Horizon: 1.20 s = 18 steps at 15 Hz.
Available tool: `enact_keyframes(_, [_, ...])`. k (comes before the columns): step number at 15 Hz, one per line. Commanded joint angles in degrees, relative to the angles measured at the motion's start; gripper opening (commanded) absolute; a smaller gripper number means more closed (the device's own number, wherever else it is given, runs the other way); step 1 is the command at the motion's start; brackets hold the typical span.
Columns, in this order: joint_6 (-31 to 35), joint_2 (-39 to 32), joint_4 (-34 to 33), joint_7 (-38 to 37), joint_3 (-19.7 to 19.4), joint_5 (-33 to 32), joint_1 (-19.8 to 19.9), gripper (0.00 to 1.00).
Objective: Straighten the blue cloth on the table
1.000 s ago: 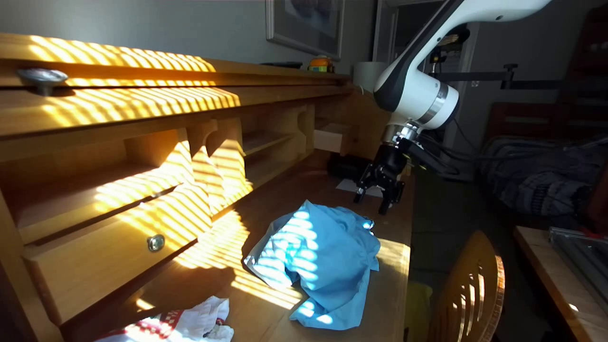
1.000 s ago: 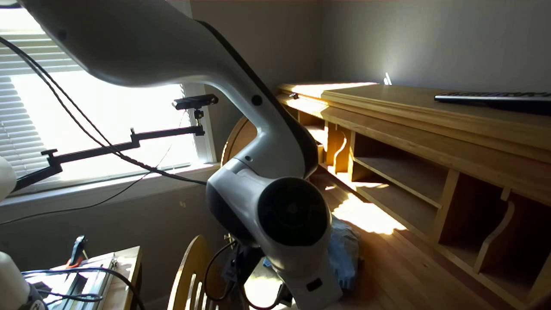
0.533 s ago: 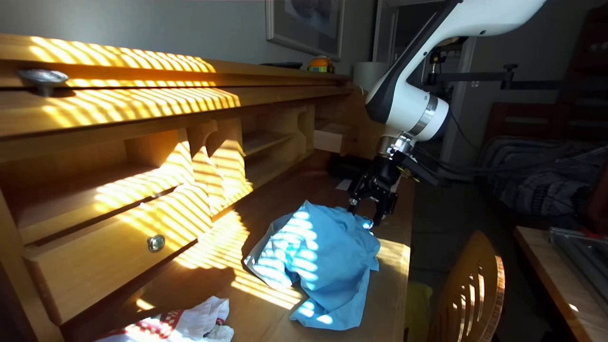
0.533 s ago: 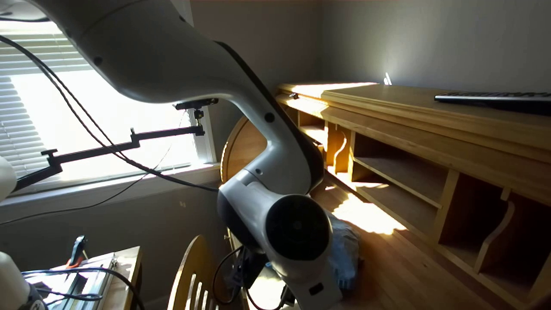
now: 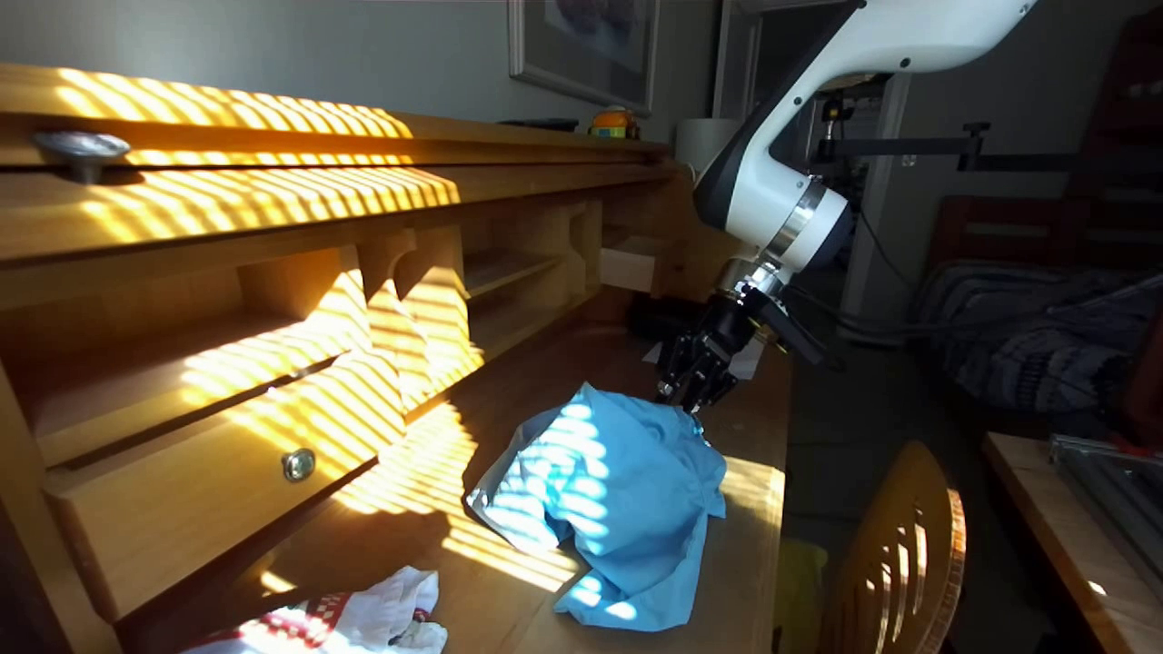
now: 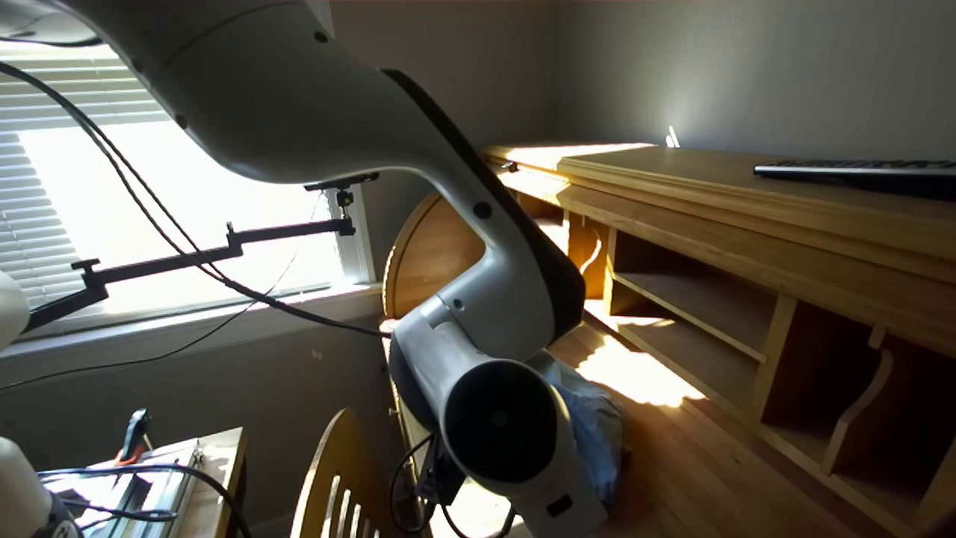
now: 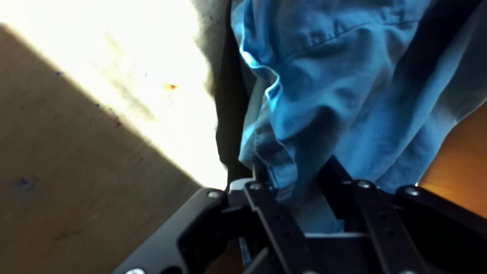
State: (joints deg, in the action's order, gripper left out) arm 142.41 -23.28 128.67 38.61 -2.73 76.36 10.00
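- While crumpled rather than flat, likely in need of a pull at one edge: find the blue cloth [image 5: 627,500] on the table [image 5: 500,609], between shelves [image 5: 509,272] and chair [image 5: 895,518].
- Note the gripper [image 7: 296,169], tilted down at the blue cloth's border, with a fold between slightly parted fingers [image 7: 335,184]; impossible to tell whether pinched or merely straddled.
- Aimed there, presumably, for loose material to draw outward; apt to slip if caught shallowly.
- On the same table, see a white cloth [image 5: 363,613] with red trim, apart, perhaps to leave room for spreading.
- Across shelves and table, observe bright stripes [image 5: 273,195], probably cast through the blinds [image 6: 45,209].
- On the wall [image 5: 363,45], see a framed picture [image 5: 591,36].
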Motion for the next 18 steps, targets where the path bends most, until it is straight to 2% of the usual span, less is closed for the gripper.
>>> enact_keyframes(1, [-0.6,0.08,-0.26,4.63,-0.61,4.41,0.24,0.12])
enact_keyframes(2, [-0.89,0.18,-0.34,5.42,-0.76,5.19,0.17,0.04])
enact_keyframes(3, [-1.27,0.26,-0.46,6.08,-0.85,5.94,0.13,0.01])
enact_keyframes(8, [-3.08,1.18,-1.09,7.88,-1.16,7.53,-0.37,0.01])
enact_keyframes(11, [-2.29,3.64,-0.38,7.42,-3.36,-0.1,-1.08,0.01])
enact_keyframes(14, [-0.75,7.82,0.75,7.12,-6.89,-10.81,0.14,0.01])
enact_keyframes(16, [0.56,10.59,0.92,8.35,-8.88,-14.73,1.85,0.01])
enact_keyframes(18, [2.58,12.74,0.42,9.51,-10.25,-15.52,3.7,0.01])
